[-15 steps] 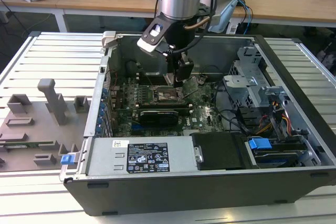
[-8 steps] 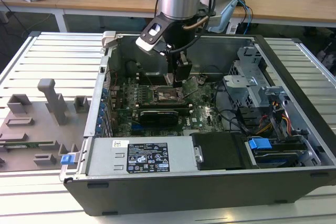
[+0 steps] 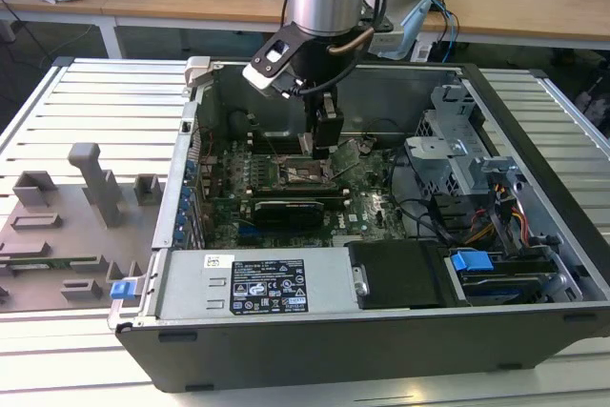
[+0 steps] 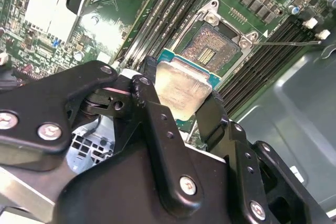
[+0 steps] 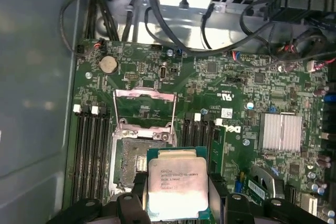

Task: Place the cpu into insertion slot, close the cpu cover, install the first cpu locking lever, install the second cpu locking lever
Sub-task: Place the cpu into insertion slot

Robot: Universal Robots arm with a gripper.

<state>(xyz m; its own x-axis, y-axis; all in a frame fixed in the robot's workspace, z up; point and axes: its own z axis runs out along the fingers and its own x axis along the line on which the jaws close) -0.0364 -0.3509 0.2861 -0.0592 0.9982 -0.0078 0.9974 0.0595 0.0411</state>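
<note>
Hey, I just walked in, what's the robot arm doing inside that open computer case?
The arm's gripper is shut on the cpu, pinching it by two opposite edges over the motherboard inside the open computer case. The chip hangs right beside the insertion slot and is not seated; the slot's pin field is bare. The cpu cover is flipped open behind the slot, so nothing is closed or locked.

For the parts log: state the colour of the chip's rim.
Green, around the silvery-grey top of the chip; clearest in the first wrist view.
</note>
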